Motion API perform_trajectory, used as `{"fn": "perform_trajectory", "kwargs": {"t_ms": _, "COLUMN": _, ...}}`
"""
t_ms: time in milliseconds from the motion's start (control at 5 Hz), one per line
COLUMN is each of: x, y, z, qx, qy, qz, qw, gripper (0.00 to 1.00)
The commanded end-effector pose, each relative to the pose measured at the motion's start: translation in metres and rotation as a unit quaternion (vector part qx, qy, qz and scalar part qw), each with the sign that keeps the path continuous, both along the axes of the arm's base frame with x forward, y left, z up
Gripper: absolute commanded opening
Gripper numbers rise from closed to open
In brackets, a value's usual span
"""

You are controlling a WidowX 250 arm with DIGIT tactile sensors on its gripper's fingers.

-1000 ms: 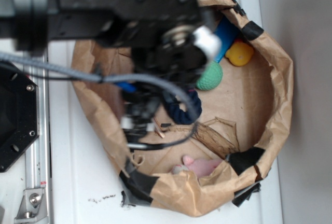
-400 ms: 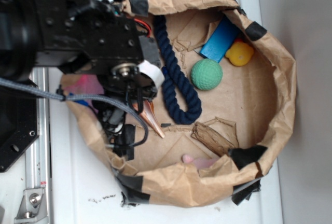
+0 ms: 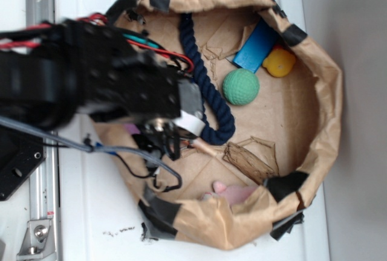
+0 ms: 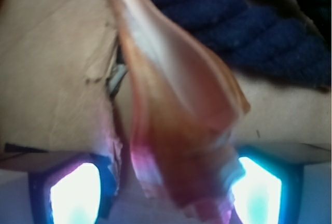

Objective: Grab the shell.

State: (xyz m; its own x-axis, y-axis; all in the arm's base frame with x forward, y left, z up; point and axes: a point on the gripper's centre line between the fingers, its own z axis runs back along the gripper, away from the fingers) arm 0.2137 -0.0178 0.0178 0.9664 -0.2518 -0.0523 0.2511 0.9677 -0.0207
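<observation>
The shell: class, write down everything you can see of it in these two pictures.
The shell looks glossy, orange-tan fading to pinkish, long and tapered. In the wrist view it fills the frame, blurred, standing between the gripper's two glowing fingers, above brown paper, near the navy rope. In the exterior view only its pale tip pokes out beneath the arm.

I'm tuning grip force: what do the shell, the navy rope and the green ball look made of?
Shell: hard, glossy natural shell, judging by its smooth orange-tan sheen, between the open hand pads.
Navy rope: soft twisted fibre, matte strands.
Green ball: matte, finely textured, perhaps knit or rubber; unclear.
</observation>
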Motion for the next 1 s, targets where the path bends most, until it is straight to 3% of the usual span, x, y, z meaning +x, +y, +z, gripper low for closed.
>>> {"fn": "perform_trajectory", "kwargs": {"t_ms": 0, "x": 0.031, "y": 0.008, "z": 0.034, "qx": 0.019, "qy": -0.062, "qz": 0.035, "qw": 0.997, "gripper": 0.00}}
{"fn": "perform_trajectory", "kwargs": {"t_ms": 200, "x": 0.050, "y": 0.026, "z": 0.085, "qx": 0.007, "qy": -0.093, "qz": 0.083, "qw": 0.992, "gripper": 0.00}}
{"fn": "perform_trajectory", "kwargs": {"t_ms": 400, "x": 0.055, "y": 0.035, "z": 0.138, "qx": 0.028, "qy": -0.131, "qz": 0.149, "qw": 0.980, "gripper": 0.00}}
{"fn": "perform_trajectory", "kwargs": {"t_ms": 600, "x": 0.053, "y": 0.028, "z": 0.152, "qx": 0.008, "qy": -0.118, "qz": 0.153, "qw": 0.981, "gripper": 0.00}}
{"fn": "perform_trajectory", "kwargs": {"t_ms": 800, "x": 0.043, "y": 0.017, "z": 0.149, "qx": 0.006, "qy": -0.101, "qz": 0.184, "qw": 0.978, "gripper": 0.00}}
